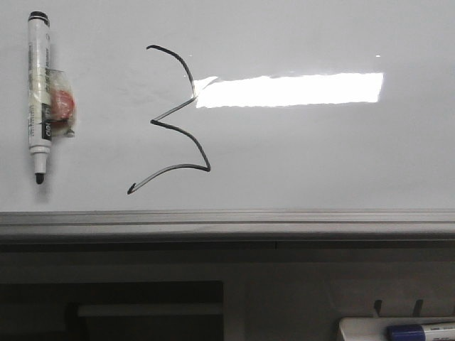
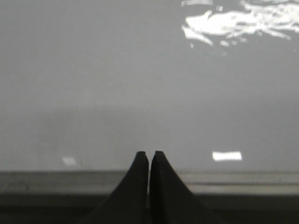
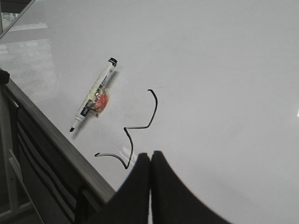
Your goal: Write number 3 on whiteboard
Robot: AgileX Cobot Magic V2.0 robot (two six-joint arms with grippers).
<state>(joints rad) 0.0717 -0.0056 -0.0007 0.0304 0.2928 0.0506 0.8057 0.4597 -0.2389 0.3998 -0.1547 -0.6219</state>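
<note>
A thin black angular number 3 (image 1: 174,117) is drawn on the glossy whiteboard (image 1: 320,156), left of the bright light reflection. It also shows in the right wrist view (image 3: 135,130). A white marker (image 1: 38,96) with an orange-red piece taped to it lies uncapped on the board left of the 3, tip toward the grey lower edge; it shows in the right wrist view too (image 3: 93,95). My right gripper (image 3: 150,155) is shut and empty, above the board near the 3. My left gripper (image 2: 149,154) is shut and empty over bare board (image 2: 140,84). Neither gripper shows in the front view.
The board's grey metal lower edge (image 1: 227,222) runs across the front. Below it, at the lower right, a white tray (image 1: 370,328) holds a blue-capped marker (image 1: 419,331). Dark shelving lies under the board's edge (image 3: 42,158).
</note>
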